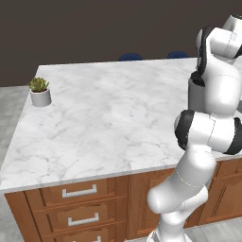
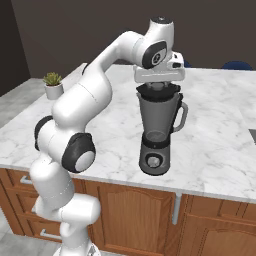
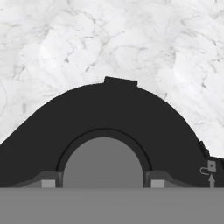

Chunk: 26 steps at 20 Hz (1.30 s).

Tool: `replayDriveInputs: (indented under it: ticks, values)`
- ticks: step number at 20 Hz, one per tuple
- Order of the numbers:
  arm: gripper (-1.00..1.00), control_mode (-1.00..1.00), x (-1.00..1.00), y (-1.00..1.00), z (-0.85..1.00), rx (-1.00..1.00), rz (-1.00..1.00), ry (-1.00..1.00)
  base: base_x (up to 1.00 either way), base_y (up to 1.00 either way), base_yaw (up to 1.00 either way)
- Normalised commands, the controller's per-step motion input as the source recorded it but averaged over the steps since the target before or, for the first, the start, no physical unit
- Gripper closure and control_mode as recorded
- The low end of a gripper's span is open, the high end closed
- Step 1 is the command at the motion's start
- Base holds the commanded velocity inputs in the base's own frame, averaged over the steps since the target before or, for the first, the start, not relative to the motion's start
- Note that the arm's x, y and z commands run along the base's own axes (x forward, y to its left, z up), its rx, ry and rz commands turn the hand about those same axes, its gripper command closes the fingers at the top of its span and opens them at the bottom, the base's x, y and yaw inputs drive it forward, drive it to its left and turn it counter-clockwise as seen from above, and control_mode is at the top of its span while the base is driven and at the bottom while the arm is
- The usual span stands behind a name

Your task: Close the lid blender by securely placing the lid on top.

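Note:
The blender (image 2: 158, 120) stands near the counter's front edge, its translucent grey jar on a dark base with a round knob (image 2: 153, 161). In the left base view my arm hides most of the jar (image 1: 195, 93). The black lid (image 2: 157, 91) sits level at the jar's mouth; I cannot tell whether it is fully seated. My gripper (image 2: 159, 84) points straight down onto it. In the hand view the lid (image 3: 109, 113) spreads below, and my gripper (image 3: 103, 180) is shut on its grey centre cap (image 3: 104, 159), one fingertip (image 3: 48, 180) at each side.
A small potted plant (image 1: 39, 90) (image 2: 53, 83) stands at the far left of the white marble counter (image 2: 215, 145). Blue chair backs (image 1: 130, 56) (image 2: 236, 65) show beyond the far edge. Wooden drawers (image 1: 78, 191) run below the front edge.

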Motion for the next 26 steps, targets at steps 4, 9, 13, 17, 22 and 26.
replayDriveInputs:
  ticks: [4, 9, 13, 17, 22, 26]
  values:
    - [1.00, -1.00, 0.24, -0.19, 0.00, 0.00, 0.00, 0.00, 0.00, 0.00, 0.00]
    - [1.00, -1.00, 0.02, -0.07, -0.12, 0.00, 0.00, 0.00, 0.00, 0.00, 0.00]
    - [1.00, -1.00, 0.00, -0.02, -0.09, 0.00, 0.00, 0.09, 0.00, 0.00, 0.00]
    - [1.00, -1.00, 0.00, 0.00, -0.15, 0.00, 0.00, 0.08, 0.00, 0.00, 0.00]
    - [1.00, -1.00, -0.07, 0.00, -0.15, 0.03, 0.00, 0.17, 0.00, 0.00, 0.00]
    - [1.00, -1.00, 0.00, 0.00, 0.24, 0.00, 0.00, 0.16, 0.00, 0.00, 0.00]
